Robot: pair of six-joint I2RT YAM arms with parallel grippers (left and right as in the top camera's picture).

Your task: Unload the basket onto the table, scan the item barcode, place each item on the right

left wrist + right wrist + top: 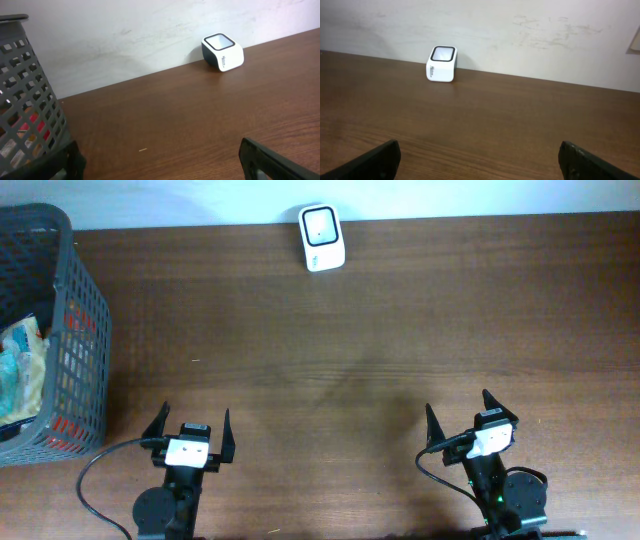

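Observation:
The white barcode scanner (322,238) with a dark window stands at the table's far edge by the wall; it shows in the left wrist view (223,52) and the right wrist view (442,63). A pale blue and white packet, an item (20,365), lies inside the grey basket (88,330) at the far left. My left gripper (195,416) (160,161) rests open at the near edge, right of the basket, nothing between its fingers. My right gripper (458,406) (480,152) stands open at the near right, likewise empty. No barcode is visible.
The basket's mesh wall (30,105) fills the left of the left wrist view, with something red showing through. A pale wall runs behind the table's far edge. Bare brown wood (340,360) lies between the grippers and the scanner.

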